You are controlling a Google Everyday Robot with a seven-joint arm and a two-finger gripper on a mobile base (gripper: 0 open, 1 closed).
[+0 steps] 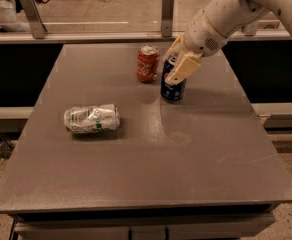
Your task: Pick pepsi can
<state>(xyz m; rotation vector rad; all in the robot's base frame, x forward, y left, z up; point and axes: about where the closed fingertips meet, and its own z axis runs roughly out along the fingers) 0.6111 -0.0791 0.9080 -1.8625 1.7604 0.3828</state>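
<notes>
The pepsi can (173, 90), dark blue with a silver top, stands upright on the grey table (146, 154) at the back, right of centre. My gripper (176, 68), cream-coloured on a white arm coming in from the upper right, is at the can's upper part and covers its top and right side. The can's base rests on the table.
An orange-red can (147, 64) stands upright just left of the pepsi can, a small gap away. A crushed silver-and-green can (92, 118) lies on its side at the left middle. A rail with metal posts (168, 6) runs behind the table's far edge.
</notes>
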